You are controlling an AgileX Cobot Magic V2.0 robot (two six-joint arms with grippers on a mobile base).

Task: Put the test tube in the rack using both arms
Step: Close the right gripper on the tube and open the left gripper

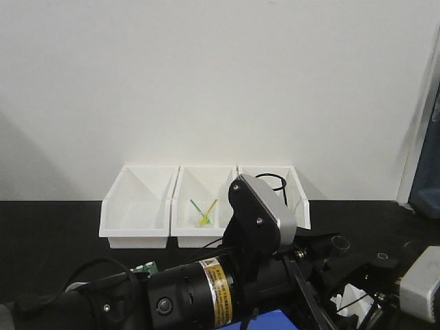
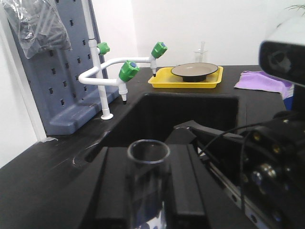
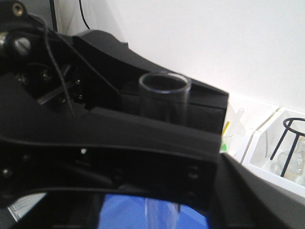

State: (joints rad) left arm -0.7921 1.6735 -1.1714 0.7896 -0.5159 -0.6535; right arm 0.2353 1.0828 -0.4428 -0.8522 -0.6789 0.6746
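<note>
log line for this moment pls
object: test tube, upright, rim up | holder: left tool, shut on it | placement: not yet done

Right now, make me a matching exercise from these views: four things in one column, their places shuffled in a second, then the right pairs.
Things
1. clear glass test tube
2. round dark plate
3. purple cloth
4. yellow and green thin sticks

Places
A. in the shallow yellow tray
B. held in the left gripper
C. in the middle white plastic bin
D. on the black counter, right of that tray in the left wrist view

Pairs: 1-B, 2-A, 3-D, 4-C
</note>
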